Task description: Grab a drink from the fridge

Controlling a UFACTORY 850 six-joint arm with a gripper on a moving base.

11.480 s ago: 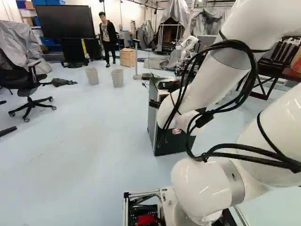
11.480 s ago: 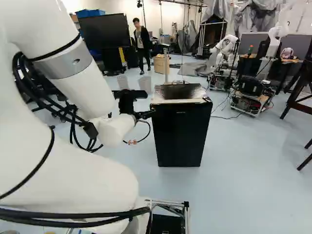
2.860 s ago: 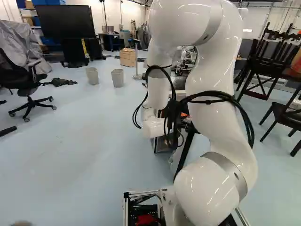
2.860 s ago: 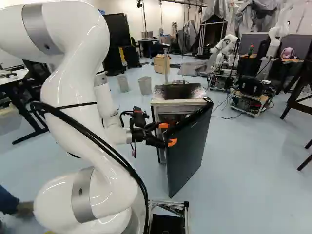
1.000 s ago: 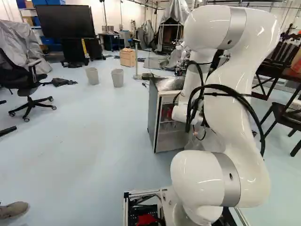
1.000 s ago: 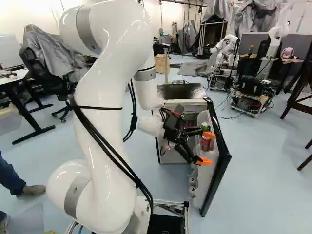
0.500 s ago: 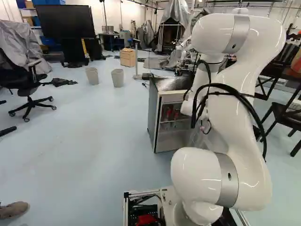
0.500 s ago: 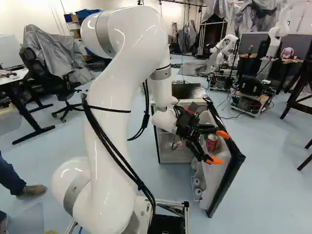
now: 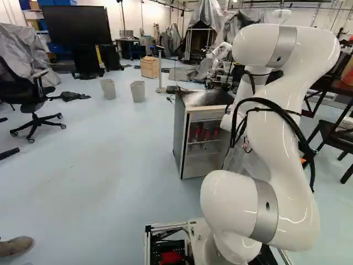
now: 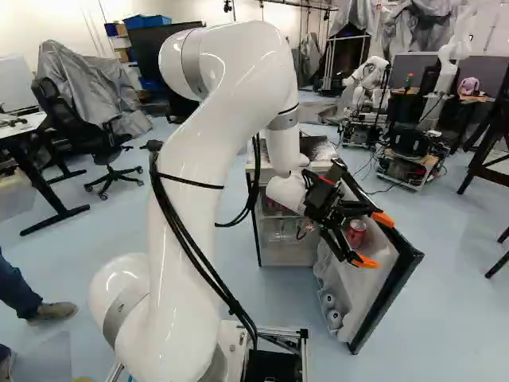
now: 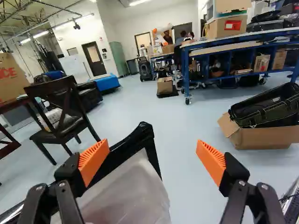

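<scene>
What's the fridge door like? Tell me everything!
The door stands upright, swung open. It has a shiny black edge and a pale inside that looks like plastic. A red can sits high inside; two round white things sit low down. The open tool is at its upper part; I can't tell if they touch.

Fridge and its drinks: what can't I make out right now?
- Red can: lower end hidden by the door bin and gripper, right base view.
- Shelf drinks: too small to identify, left base view.
- Gripper: mostly hidden behind the arm, left base view.
</scene>
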